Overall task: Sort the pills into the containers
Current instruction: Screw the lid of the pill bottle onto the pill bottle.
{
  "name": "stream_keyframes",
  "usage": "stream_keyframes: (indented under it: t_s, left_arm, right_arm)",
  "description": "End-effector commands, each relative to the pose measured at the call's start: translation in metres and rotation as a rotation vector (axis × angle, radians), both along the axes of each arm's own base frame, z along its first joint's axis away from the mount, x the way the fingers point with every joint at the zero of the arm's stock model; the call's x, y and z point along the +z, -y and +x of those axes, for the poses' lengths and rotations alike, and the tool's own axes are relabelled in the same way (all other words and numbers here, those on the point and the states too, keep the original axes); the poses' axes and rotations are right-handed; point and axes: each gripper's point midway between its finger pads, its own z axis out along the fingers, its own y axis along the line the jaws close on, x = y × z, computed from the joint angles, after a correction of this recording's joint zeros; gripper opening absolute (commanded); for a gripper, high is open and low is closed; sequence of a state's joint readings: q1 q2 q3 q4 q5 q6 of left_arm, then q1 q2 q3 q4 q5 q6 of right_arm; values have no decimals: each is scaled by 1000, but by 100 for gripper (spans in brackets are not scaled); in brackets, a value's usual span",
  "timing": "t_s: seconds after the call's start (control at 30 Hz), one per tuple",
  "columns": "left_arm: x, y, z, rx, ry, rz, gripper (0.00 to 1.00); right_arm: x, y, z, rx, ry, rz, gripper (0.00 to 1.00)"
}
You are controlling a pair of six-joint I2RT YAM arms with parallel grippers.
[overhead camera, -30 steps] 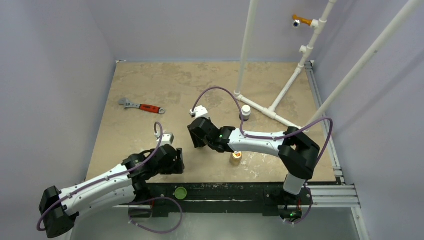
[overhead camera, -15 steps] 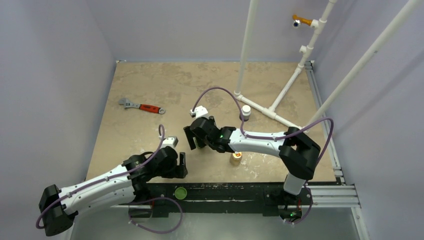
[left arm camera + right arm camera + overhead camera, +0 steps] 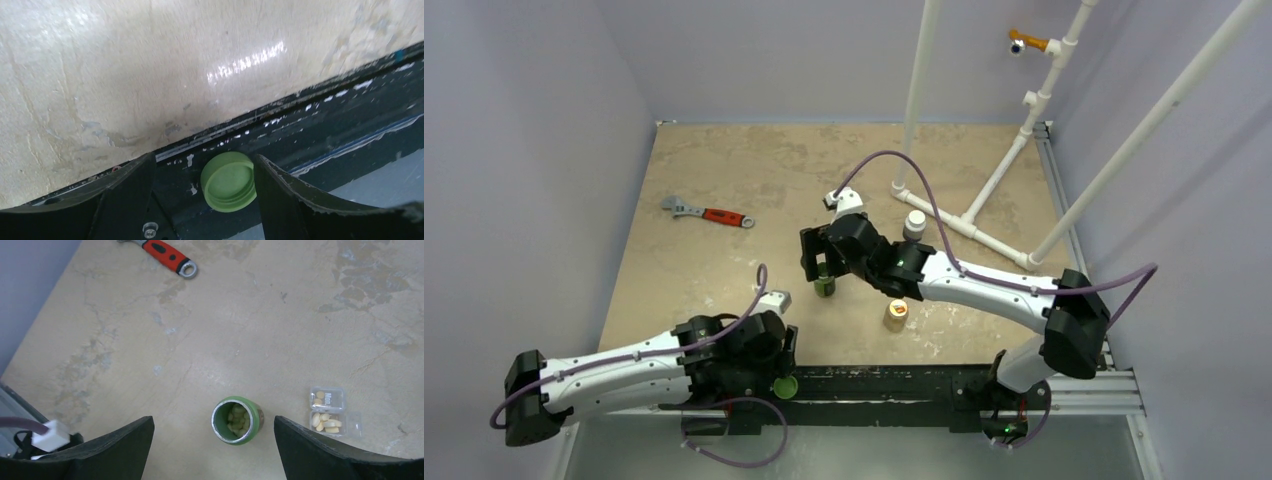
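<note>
1. The tan table (image 3: 714,270) is enclosed by lilac walls.
2. The right gripper (image 3: 214,430) is found with its jaws wide apart, where they were narrower a second ago. The uncapped green bottle (image 3: 237,420) has been released and stands upright at lower centre.
3. The pills (image 3: 326,423) are noted in the clear case (image 3: 330,412) at lower right, near the bottle. More lie inside the bottle, so sorting is judged unfinished.
4. The left gripper (image 3: 202,167) is open and has been drawn back astride the green cap (image 3: 228,181) at the near edge.
5. The right arm is extended to mid-table, above the bottle.

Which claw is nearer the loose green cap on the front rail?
Left. The left claw straddles the green cap; the right claw hangs over the open green bottle, far from it.
</note>
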State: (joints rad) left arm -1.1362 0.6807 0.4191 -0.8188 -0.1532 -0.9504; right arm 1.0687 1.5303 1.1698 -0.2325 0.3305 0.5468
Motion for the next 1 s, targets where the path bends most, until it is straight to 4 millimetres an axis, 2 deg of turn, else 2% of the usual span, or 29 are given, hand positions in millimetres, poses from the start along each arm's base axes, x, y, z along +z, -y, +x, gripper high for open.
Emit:
stream_keyframes:
  t_s: [0.0,0.2,0.57,0.97]
  left_arm:
    - [9,7,-9,-19,9,28,70]
    - [13,18,-19,-72,32,87,70]
    - [5,32,-38,-143,8,147,69]
    - [-8,32,-44,-167,22,243,57]
  right_arm:
    - [45,3,3,-21,20,100,91]
    - [55,10,1,-18,22,129,91]
    - [51,16,-3,-20,4,143,91]
    - [53,24,-6,-27,2,161,91]
